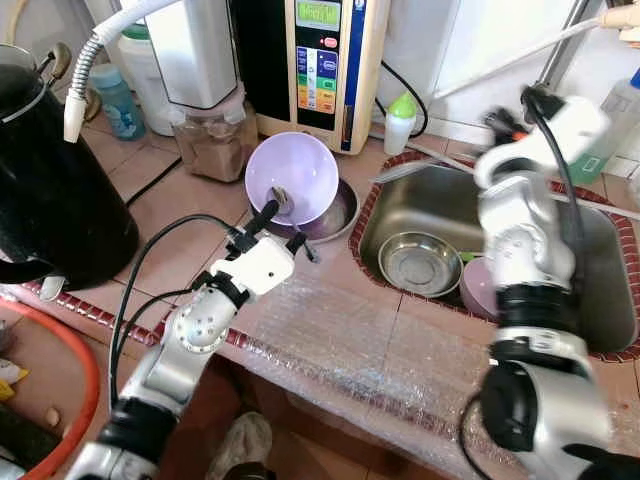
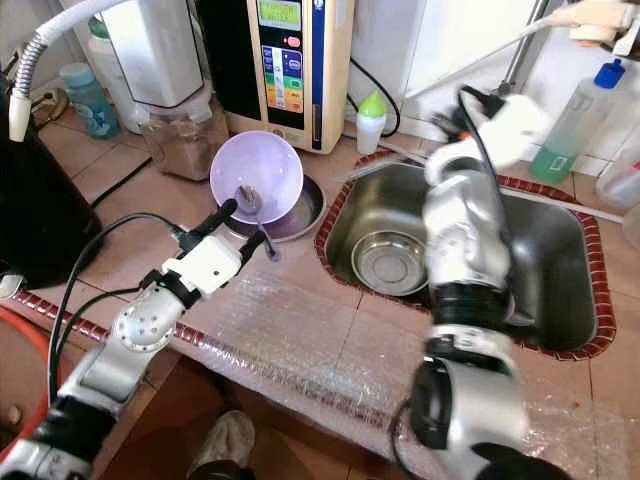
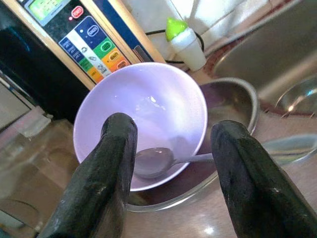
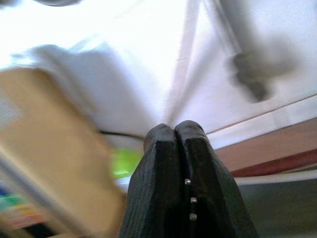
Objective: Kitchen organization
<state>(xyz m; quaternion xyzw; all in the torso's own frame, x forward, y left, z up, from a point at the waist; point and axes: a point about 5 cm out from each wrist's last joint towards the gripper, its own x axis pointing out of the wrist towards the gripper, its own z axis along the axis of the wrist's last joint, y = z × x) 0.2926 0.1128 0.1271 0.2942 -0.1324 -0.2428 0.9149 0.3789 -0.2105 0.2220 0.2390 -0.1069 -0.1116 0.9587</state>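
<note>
Eye views: my left arm reaches forward over the tiled counter (image 1: pixel 150 190), forearm angled up toward the back wall, left gripper (image 1: pixel 283 222) just short of the purple bowl (image 1: pixel 292 177). Fingers apart, nothing between them. The bowl is tipped on its side, mouth facing me, resting in a shallow steel dish (image 1: pixel 340 215) just left of the sink (image 1: pixel 600 290). A spoon (image 1: pixel 279 199) lies in the bowl's lower part. Bubble wrap (image 1: pixel 340 335) covers the counter's front edge. My right arm is raised upright over the sink, wrist bent toward the wall, blurred; right gripper (image 2: pixel 466 97) up high near the back of the basin. In the sink: a round steel plate (image 1: pixel 420 263) and a second purple item (image 1: pixel 478 285) partly behind my arm. Black kettle (image 1: pixel 50 190) at far left, water machine (image 1: pixel 325 60) and green-capped bottle (image 1: pixel 400 122) at the back.

Left wrist view: both fingers (image 3: pixel 104 178) spread wide, framing the bowl and spoon, touching neither.

Right wrist view: blurred; fingers (image 4: pixel 163 178) pressed together, holding nothing, pointing at the white wall.
</note>
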